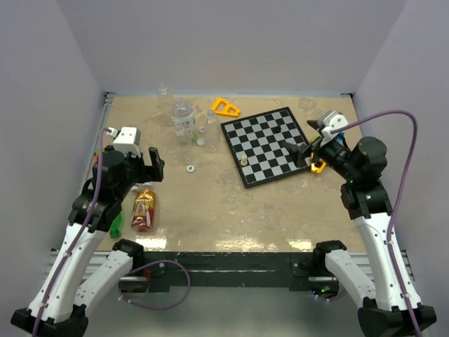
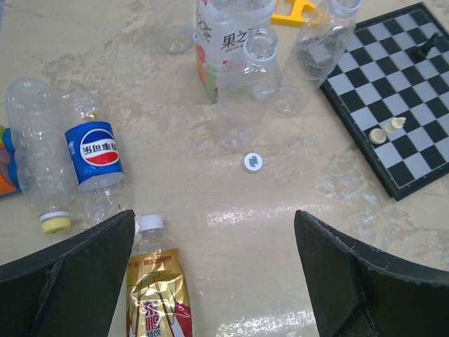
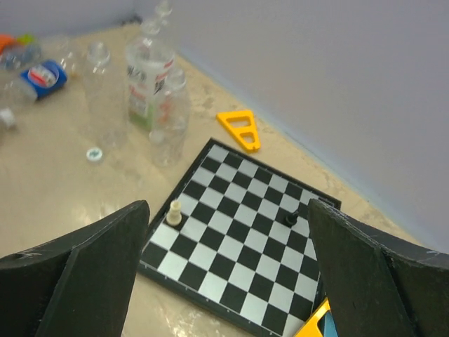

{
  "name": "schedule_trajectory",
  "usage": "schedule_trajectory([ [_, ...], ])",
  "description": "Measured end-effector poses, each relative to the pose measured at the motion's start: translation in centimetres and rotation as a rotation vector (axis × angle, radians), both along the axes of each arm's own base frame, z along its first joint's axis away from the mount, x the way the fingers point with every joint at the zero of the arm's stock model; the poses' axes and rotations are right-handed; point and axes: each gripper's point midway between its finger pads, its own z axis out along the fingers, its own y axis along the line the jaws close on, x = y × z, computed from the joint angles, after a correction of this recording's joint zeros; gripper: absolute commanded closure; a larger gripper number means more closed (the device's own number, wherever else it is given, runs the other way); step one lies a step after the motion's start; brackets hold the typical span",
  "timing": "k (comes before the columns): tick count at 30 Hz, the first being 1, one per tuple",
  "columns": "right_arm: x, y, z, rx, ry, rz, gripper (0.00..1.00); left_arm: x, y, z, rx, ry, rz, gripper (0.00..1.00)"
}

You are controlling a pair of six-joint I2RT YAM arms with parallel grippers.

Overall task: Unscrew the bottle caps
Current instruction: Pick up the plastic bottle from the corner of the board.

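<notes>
We hold our left claw (image 2: 214, 239) and right claw (image 3: 224, 242) open and empty; a white cap (image 2: 253, 162) lies off at 12 o'clock, a yellow cap (image 2: 55, 223) at 9 o'clock is still on.

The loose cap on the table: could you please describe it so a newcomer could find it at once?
Start at the chessboard on the right; left of it stands a cluster of clear bottles. On the near side of that cluster, a small round white cap lies flat on the tabletop. Unlike the yellow cap farther left, it sits on no bottle and bears a green mark.
</notes>
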Motion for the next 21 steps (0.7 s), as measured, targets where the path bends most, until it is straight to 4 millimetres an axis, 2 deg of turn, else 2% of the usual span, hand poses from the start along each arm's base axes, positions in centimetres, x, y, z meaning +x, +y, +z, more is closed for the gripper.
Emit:
schedule_trajectory([
  [6,-0.3,1.7,-6.9,-0.193,0.041,0.182,0.02,2.4,1.0,-4.0,0.035,0.112,0.085,0.0],
  [11,-0.6,2.1,-10.1,-0.237,0.065,0.237,0.02,4.5,3.6,-5.7,0.024,0.154,0.195,0.0],
  [15,-0.8,2.2,-10.6,-0.253,0.057,0.25,0.02,6.8,6.1,-8.4,0.006,0.221,0.275,0.01],
  [18,-1.1,2.4,-10.1,-0.257,0.03,0.265,0.02,8.7,7.6,-11.9,0.002,0.312,0.316,0.03],
  [21,-1.4,2.4,-9.6,-0.26,0.006,0.269,0.02,9.6,8.2,-15.9,0.011,0.431,0.334,0.03],
])
